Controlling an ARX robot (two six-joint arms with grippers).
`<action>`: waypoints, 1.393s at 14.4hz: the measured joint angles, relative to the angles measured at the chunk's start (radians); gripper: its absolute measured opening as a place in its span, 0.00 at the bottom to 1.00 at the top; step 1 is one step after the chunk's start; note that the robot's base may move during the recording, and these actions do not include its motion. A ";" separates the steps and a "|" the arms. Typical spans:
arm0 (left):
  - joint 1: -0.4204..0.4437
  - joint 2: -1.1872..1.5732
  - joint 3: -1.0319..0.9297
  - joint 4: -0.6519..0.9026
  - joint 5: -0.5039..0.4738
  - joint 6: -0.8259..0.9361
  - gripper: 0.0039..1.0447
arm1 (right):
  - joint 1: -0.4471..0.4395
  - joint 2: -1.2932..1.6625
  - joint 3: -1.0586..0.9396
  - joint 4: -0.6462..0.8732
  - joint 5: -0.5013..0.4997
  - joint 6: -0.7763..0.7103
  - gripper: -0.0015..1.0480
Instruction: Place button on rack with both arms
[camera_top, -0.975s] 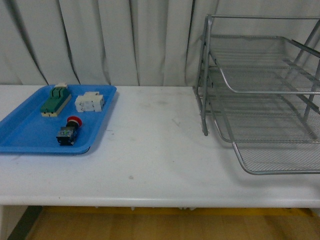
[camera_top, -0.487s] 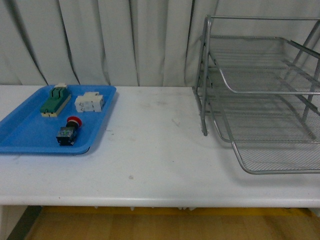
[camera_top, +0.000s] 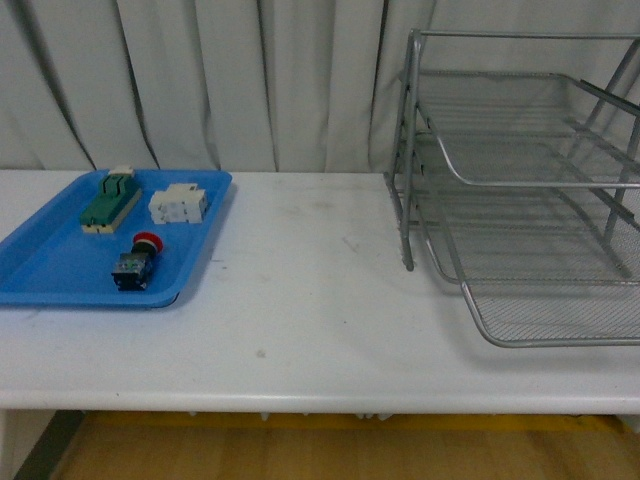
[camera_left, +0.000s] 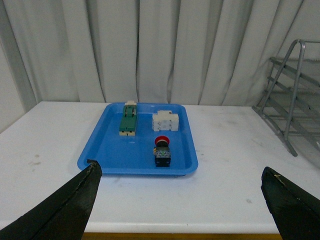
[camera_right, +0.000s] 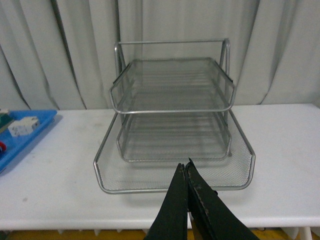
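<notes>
The button (camera_top: 137, 262) (camera_left: 161, 149), red cap on a black-and-blue body, lies in the near part of a blue tray (camera_top: 50, 270) (camera_left: 105, 150) at the table's left. The silver wire-mesh rack (camera_top: 520, 190) (camera_right: 172, 107) stands at the right, its lowest tray pulled forward. Neither arm shows in the front view. My left gripper (camera_left: 180, 175) is open, its black fingertips (camera_left: 82, 187) wide apart, held back from the tray near the table's front edge. Facing the rack's lowest tray, my right gripper (camera_right: 185, 167) is shut on nothing.
In the blue tray also lie a green-and-cream block (camera_top: 110, 200) (camera_left: 128, 121) and a white blocky component (camera_top: 179, 204) (camera_left: 165, 120). The white table (camera_top: 300, 300) stands before grey curtains. Its front edge runs well below both grippers.
</notes>
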 joint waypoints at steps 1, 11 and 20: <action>0.000 0.000 0.000 0.002 -0.001 0.000 0.94 | -0.005 0.000 0.000 -0.019 0.013 -0.003 0.02; 0.000 0.000 0.000 0.000 0.000 0.000 0.94 | -0.010 0.000 0.000 -0.010 0.019 -0.006 0.53; -0.089 1.126 0.578 0.185 -0.026 -0.137 0.94 | -0.010 0.000 0.000 -0.011 0.021 -0.007 0.94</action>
